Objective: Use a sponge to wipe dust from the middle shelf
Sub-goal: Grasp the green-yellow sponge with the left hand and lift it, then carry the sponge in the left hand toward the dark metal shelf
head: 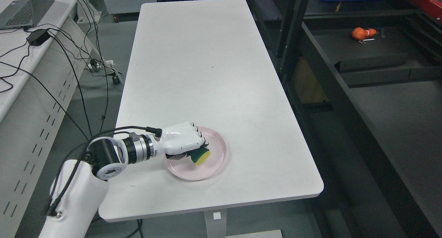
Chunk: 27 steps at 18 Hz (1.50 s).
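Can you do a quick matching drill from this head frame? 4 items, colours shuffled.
Things:
1. sponge, gripped by the left hand
2. plate under the sponge
3. table
4. lump on the dark shelf, upper right

Colours:
A. white
B. orange
C. yellow and green
D. pink

Pairs: 1-C, 2-D, 3-A, 4-B
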Motion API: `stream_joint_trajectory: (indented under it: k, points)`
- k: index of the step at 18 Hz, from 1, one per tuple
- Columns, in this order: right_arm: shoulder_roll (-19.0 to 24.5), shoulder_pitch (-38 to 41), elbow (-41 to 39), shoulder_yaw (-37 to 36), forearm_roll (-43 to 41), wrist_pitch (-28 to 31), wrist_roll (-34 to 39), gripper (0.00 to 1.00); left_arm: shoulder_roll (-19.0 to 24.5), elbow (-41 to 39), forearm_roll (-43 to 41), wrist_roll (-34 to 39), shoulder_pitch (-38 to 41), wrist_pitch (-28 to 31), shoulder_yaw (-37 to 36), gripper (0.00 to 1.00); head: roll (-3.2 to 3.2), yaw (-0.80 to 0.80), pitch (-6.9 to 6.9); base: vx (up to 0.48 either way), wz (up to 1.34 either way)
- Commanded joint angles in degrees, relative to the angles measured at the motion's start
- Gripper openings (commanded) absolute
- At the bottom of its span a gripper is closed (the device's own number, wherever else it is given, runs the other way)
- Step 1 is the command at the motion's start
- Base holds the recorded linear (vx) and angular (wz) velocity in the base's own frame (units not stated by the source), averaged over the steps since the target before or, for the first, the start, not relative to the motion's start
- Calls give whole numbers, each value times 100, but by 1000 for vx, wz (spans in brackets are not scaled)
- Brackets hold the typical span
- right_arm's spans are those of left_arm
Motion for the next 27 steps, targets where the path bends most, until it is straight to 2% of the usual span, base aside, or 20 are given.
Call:
stream_joint_trajectory:
  k: [1, 4, 7, 15, 27]
  points:
    - [-100, 0, -100, 0, 0, 417, 4, 100, -845, -143, 1270, -61, -70, 3, 1606, 1, 0, 0, 0, 0, 0]
    - [-100, 0, -100, 0, 0, 417, 4, 100, -1075, -406, 1764, -157, -9, 3, 1687, 0, 0, 0, 0, 0, 0]
    - [-100, 0, -100, 0, 0, 417, 4, 100, -1345, -503, 1879, -149, 140, 3, 1713, 0, 0, 0, 0, -9, 0]
    - [-100, 0, -100, 0, 0, 417, 4, 100, -1345, -627, 1923, -131, 317, 3, 1862, 0, 0, 0, 0, -128, 31]
    - [-100, 0, -100, 0, 0, 417, 4, 100, -1345, -627, 2073, -87, 317, 3, 1792, 0, 0, 0, 0, -293, -295]
